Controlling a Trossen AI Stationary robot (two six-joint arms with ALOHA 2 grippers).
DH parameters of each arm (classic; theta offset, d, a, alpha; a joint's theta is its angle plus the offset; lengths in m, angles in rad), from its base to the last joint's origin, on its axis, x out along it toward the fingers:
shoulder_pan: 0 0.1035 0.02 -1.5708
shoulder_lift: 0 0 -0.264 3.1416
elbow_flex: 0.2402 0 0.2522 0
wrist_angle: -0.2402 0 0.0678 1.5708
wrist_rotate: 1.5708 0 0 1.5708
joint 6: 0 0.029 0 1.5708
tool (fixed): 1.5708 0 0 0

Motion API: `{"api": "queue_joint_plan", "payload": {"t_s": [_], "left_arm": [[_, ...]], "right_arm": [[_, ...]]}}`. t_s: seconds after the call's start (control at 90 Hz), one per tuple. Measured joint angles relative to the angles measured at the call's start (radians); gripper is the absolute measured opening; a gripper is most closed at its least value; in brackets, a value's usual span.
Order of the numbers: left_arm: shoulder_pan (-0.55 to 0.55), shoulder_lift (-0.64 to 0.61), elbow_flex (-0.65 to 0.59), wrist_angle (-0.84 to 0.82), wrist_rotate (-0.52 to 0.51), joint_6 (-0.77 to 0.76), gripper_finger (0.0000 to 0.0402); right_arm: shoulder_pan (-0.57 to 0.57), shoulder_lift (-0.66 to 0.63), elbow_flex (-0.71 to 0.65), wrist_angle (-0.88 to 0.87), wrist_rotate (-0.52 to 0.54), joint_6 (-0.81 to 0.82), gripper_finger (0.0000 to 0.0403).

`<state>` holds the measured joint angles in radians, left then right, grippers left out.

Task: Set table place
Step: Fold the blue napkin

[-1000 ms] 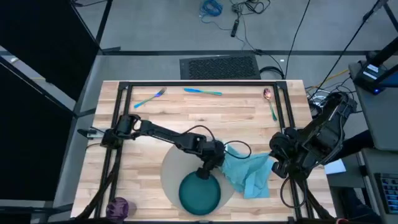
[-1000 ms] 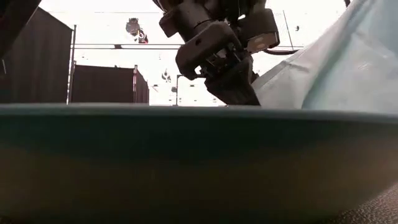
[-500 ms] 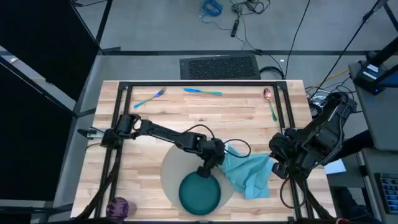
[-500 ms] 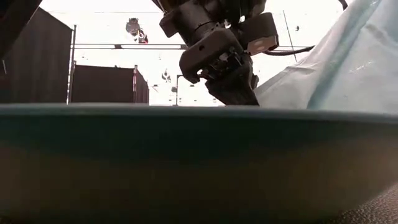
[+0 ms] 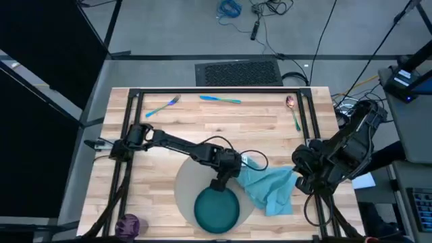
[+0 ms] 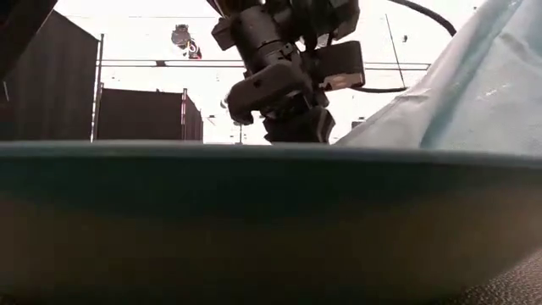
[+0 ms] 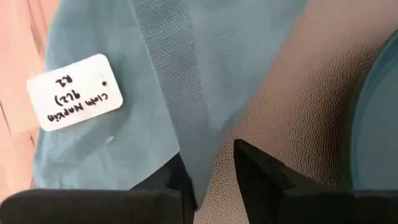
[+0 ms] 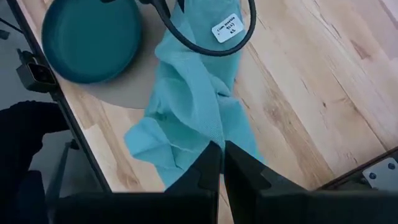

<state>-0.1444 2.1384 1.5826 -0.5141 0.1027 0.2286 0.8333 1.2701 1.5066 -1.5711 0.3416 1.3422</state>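
The dark teal plate (image 5: 216, 208) sits on the round grey mat (image 5: 183, 181) near the table's front edge. The light blue napkin (image 5: 270, 187) lies crumpled at the mat's right, its left part on the mat, a white label (image 7: 74, 92) on it. My left gripper (image 7: 211, 180) is low over the mat between plate and napkin, open by a narrow gap, with the napkin's hemmed edge running in between its fingers. My right gripper (image 8: 221, 165) is shut on the napkin's right end. The purple cup (image 5: 127, 224) stands at the front left corner. My left gripper has the napkin's hemmed left edge (image 7: 186, 146) lying against the inner side of one finger (image 7: 171, 183). Bare mat shows between the hem and the other finger (image 7: 255, 168). The fingers point down at the mat, and the napkin's right part is held up off the table by my right gripper.
A blue-handled fork (image 5: 162, 106), knife (image 5: 219, 99) and spoon (image 5: 293, 111) lie along the table's far edge. The black frame rails (image 5: 135, 115) run along the sides. Bare wood lies between the cutlery and the mat.
My left gripper has shifted a little toward the table's left edge and has turned about its wrist, staying low at the napkin's left edge.
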Motion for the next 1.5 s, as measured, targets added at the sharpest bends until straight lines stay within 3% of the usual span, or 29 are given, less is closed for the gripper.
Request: {"api": "queue_joint_plan", "payload": {"t_s": [0.233,0.422,0.667,0.967,1.133,1.5], "left_arm": [[0.000,0.000,0.000,0.012,-0.062,0.014,0.0080],[0.000,0.000,0.000,0.012,-0.074,0.014,0.0009],[-0.002,0.000,0.000,0.036,-0.103,0.012,0.0000],[-0.031,-0.135,0.000,0.006,-0.321,0.013,0.0000],[-0.034,-0.259,0.000,-0.063,-0.457,-0.010,0.0000],[-0.020,-0.523,0.000,-0.113,-0.722,-0.026,0.0000]], "right_arm": [[0.000,0.000,0.000,0.000,0.000,0.000,0.0000],[0.000,0.000,0.000,0.000,0.001,0.000,0.0000],[0.000,0.000,0.000,0.000,0.003,0.000,0.0000],[0.000,0.000,0.000,0.000,0.091,-0.059,0.0000],[-0.012,-0.015,0.000,0.000,0.206,-0.130,0.0000],[-0.181,-0.122,0.071,-0.002,0.368,-0.358,0.0000]]}}
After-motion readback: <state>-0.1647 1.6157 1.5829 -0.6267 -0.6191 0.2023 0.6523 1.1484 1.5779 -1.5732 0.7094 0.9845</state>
